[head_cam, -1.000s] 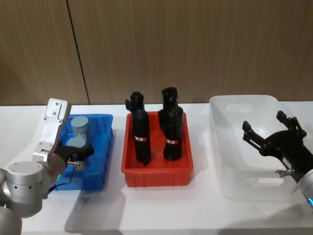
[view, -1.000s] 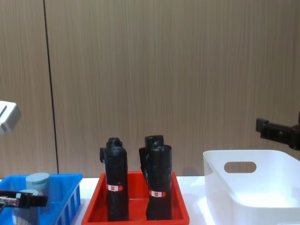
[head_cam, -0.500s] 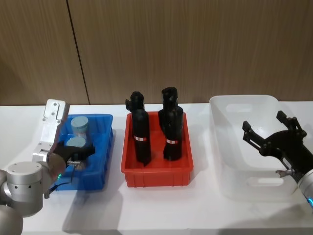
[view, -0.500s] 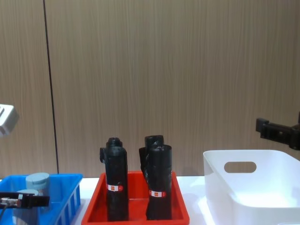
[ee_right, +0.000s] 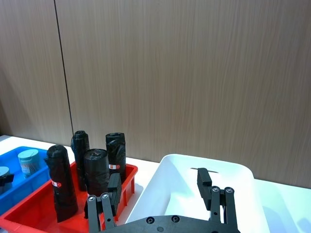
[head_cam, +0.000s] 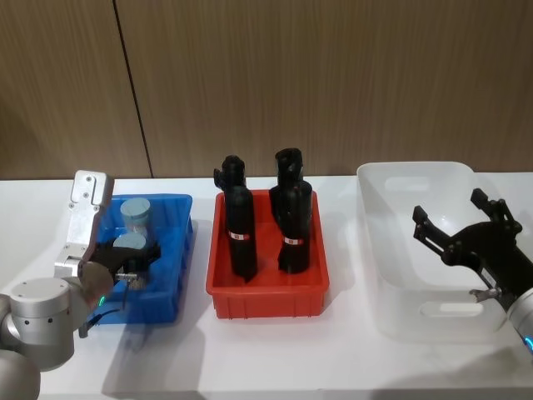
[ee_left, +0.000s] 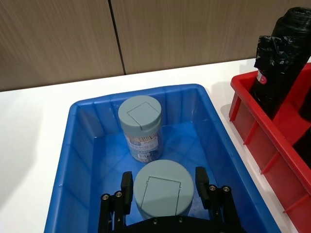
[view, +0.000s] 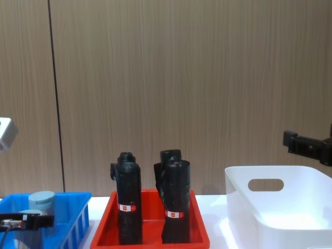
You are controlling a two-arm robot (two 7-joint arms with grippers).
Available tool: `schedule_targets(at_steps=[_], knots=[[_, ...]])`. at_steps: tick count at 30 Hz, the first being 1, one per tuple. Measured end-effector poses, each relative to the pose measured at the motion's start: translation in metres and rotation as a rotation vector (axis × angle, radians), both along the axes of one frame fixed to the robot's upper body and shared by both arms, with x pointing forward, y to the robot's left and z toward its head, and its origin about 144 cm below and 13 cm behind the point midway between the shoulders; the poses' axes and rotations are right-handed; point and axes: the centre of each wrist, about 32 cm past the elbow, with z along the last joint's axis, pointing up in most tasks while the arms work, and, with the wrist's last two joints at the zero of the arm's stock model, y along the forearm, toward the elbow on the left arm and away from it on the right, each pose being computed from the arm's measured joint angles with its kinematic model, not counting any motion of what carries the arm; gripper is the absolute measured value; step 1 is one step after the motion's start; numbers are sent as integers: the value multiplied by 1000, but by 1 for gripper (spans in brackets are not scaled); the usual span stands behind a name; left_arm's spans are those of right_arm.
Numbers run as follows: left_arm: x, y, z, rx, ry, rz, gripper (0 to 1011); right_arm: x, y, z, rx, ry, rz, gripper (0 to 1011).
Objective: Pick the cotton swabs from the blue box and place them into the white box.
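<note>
Now close the left gripper [ee_left: 164, 182] around the nearer cotton swabs [ee_left: 163, 191] in the blue box [ee_left: 146, 93], gripping near its top, with the spread right gripper [head_cam: 450, 215] idle over the white box [head_cam: 416, 170].

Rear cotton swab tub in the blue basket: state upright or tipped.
Upright: the clear, blue-lidded cylindrical tub stands on the blue plastic basket's floor, lid up.

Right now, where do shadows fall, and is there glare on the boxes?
Head view: soft shadows fall on the table toward the robot, in front of the blue box, red tray and white box, which sits below the right hand. Left wrist view: the left hand flanks a cotton swab tub, its lid evenly lit. Chest view: bright glare inside the white box.
</note>
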Motion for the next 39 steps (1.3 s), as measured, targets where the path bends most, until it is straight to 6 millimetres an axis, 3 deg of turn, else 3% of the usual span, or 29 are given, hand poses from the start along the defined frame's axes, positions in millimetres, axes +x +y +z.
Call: schedule_targets(at_steps=[6, 23, 39], knots=[[1, 1, -2, -5, 4, 2, 673, 0, 0, 0, 0, 0, 0, 1002], [0, -1, 3, -11, -13, 4, 670, 0, 0, 0, 0, 0, 0, 1002], [-14, -12, 34, -27, -157, -48, 670, 0, 0, 0, 0, 0, 0, 1002]])
